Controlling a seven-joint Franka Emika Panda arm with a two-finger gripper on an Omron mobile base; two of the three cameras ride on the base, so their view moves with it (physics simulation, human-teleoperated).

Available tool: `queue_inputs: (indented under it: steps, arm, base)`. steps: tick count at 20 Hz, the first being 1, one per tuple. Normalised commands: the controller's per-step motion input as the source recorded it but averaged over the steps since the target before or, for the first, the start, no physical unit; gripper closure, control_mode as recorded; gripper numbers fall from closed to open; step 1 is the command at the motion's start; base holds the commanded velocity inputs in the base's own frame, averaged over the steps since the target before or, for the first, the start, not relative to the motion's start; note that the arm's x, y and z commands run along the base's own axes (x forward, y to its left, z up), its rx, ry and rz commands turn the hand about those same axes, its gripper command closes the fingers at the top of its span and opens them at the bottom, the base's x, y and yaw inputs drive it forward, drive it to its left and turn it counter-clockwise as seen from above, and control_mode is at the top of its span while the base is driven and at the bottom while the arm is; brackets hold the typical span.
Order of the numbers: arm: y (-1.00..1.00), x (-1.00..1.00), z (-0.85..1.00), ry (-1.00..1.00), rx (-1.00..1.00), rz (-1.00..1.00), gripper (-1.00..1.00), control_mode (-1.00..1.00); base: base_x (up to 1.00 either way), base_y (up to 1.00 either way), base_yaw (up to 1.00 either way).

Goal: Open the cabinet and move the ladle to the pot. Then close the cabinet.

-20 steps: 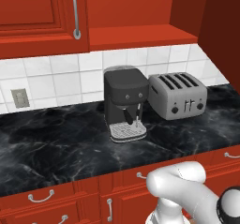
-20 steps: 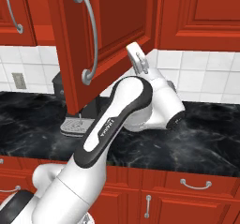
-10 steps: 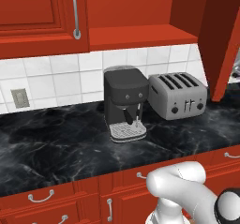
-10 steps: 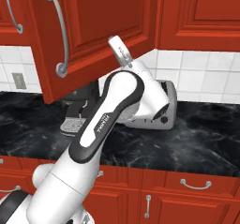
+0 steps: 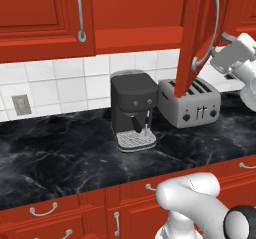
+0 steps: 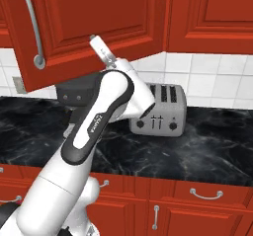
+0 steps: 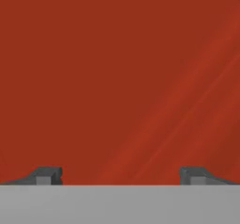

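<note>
In the left base view, the cabinet (image 5: 197,38) hangs above the back edge of the tabletop (image 5: 60,158), its door swung out toward the camera and seen nearly edge-on, its silver bar handle (image 5: 214,28) facing right. What lies inside the cabinet cannot be told from here. The white arm's wrist sits just right of the door, near the handle. Below, a black coffee machine (image 5: 132,108) stands at the back of the tabletop, with a silver toaster (image 5: 192,102) just beside it on the right; the door's lower edge hangs in front of the toaster. Another shut red door (image 5: 40,18) hangs at the upper left, and low red drawers (image 5: 45,210) run under the front edge.

In the right base view, the open door fills the upper left, its handle at the far left. The arm rises in front of the coffee machine and partly covers the toaster, its hand pointing up against the door.

In the hand view, the claw (image 7: 121,175) is spread wide, with plain red door panel close ahead and nothing between its tips.
</note>
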Motion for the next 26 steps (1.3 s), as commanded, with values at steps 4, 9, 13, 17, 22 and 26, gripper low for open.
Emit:
queue_inputs:
  steps: [4,9,13,17,22,26]
  arm:
    - [0.42,0.09,0.03,-0.02,0.00,0.00,-1.00,-1.00]
    - [0.43,0.35,0.02,0.00,-0.04,-0.07,-1.00,-1.00]
    - [0.43,0.58,0.03,0.00,-0.10,-0.13,-1.00,-1.00]
    - [0.47,0.54,0.08,0.00,-0.15,-0.17,-1.00,-1.00]
    - [0.49,0.47,0.04,0.00,-0.13,-0.20,-1.00,-1.00]
    - [0.44,0.48,0.01,0.00,-0.10,-0.21,-1.00,-1.00]
  base:
    - [0.00,0.00,0.00]
    - [0.00,0.00,0.00]
    - [0.00,0.00,0.00]
    - [0.00,0.00,0.00]
    - [0.00,0.00,0.00]
    - [0.00,0.00,0.00]
